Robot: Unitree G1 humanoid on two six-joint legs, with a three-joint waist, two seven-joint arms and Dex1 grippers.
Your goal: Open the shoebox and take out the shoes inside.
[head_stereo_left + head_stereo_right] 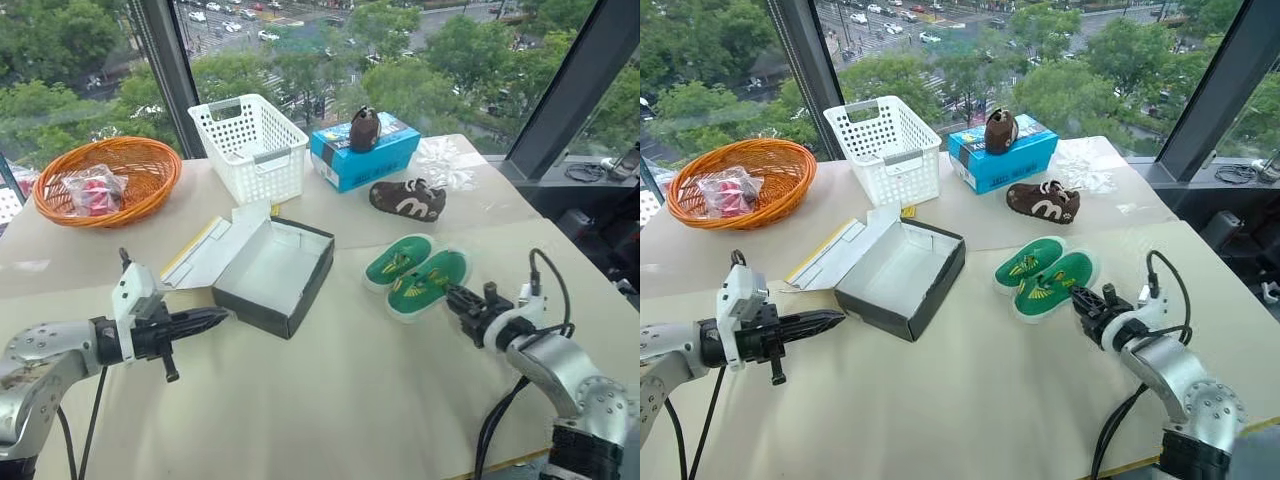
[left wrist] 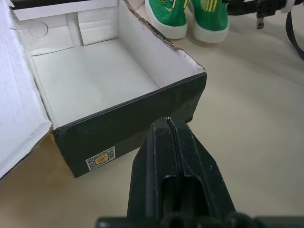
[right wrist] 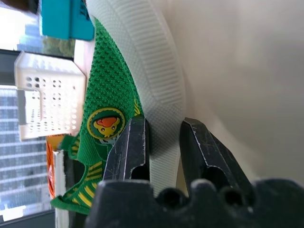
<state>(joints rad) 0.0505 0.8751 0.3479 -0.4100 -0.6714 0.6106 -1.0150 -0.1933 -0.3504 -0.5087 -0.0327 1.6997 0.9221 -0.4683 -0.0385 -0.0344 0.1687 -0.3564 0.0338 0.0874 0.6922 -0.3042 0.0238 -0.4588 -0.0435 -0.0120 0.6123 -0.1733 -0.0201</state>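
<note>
Two shoes (image 1: 415, 275): side by side on the table (image 1: 340, 400), soles down.
Right gripper (image 3: 164, 142): narrow, pinching the nearer shoe's white rim.
Left gripper (image 2: 172, 142): fingers pressed together, just before the open shoebox (image 1: 275, 270).

The shoes (image 1: 416, 277) lie soles down, hiding their undersides. The flat-lying lid of the shoebox (image 1: 272, 276) hides its printed outer face. The wrapped contents of the wicker basket (image 1: 140, 163) cannot be made out.
</note>
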